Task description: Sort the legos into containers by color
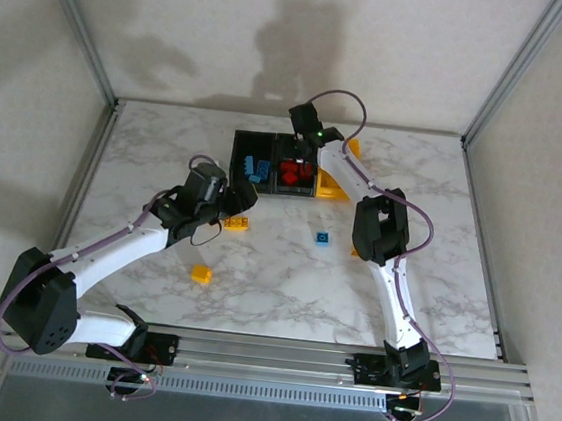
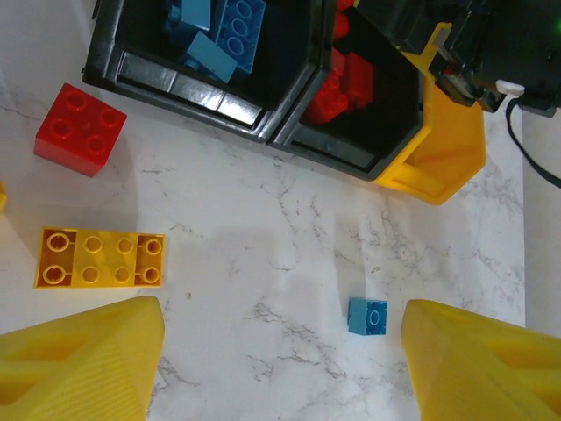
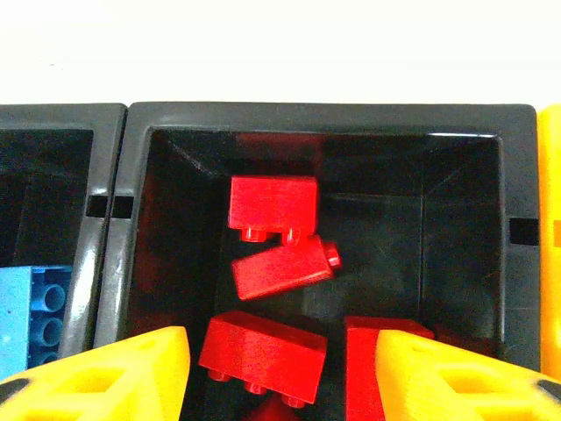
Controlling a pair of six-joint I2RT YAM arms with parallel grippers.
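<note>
Three joined plastic bins (image 1: 274, 170) sit upper centre. Right gripper (image 3: 280, 368) hangs open, seemingly empty, over middle black bin (image 3: 324, 116) holding red studded bricks (image 3: 272, 206). Left gripper (image 2: 280, 360) open above loose pieces (long yellow brick (image 2: 99, 258), square red brick (image 2: 80, 129), small blue brick (image 2: 367, 316)).

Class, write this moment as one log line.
left hand open | right hand open over red-brick bin | yellow brick, blue brick loose

Bins (image 2: 175, 86) glossy plastic; legos (image 2: 80, 130) smooth plastic (shiny); table (image 2: 263, 250) marble-look.

Overhead camera spans the table (image 1: 283, 291); the right wrist camera looks closely down at the containers (image 1: 273, 170), the left one at the loose bricks.
</note>
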